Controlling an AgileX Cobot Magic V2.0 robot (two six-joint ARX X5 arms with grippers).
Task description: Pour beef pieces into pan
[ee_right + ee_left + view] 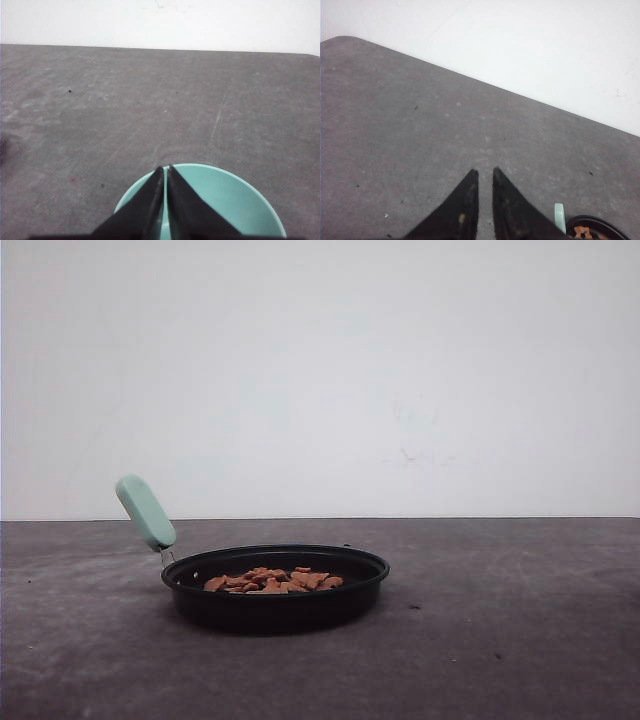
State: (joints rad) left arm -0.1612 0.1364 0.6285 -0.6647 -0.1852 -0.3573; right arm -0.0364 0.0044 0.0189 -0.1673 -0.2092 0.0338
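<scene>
1. The pan (275,585), wide, shallow and black, is seen in the lower centre-left of the front view, resting flat on the grey table (500,620). Its pale mint-green handle (146,512) rises on a thin metal stem toward the left of the frame, tilted upward and away from the rim.
2. The beef pieces (273,581) are shown as a low orange-brown heap inside the pan, near the middle of its floor. No pieces are visible on the table around it, so the pour is judged to be finished.
3. In the left wrist view, the left gripper (485,173) is seen at the lower centre of the frame above bare table, its two dark fingers nearly together with only a narrow slit between them and nothing held. A sliver of the pan (596,223) with its handle is caught in the lower right corner of that frame, well apart from the fingertips.
4. In the right wrist view, the right gripper (165,169) is seen at the lower centre, fingers drawn together with a thin gap. A teal-green bowl (230,200) lies directly beneath and behind the tips; its visible interior is empty. Whether the rim is pinched or merely overhung cannot be told.
5. The bowl's emptiness is consistent with its contents having been transferred to the pan.
</scene>
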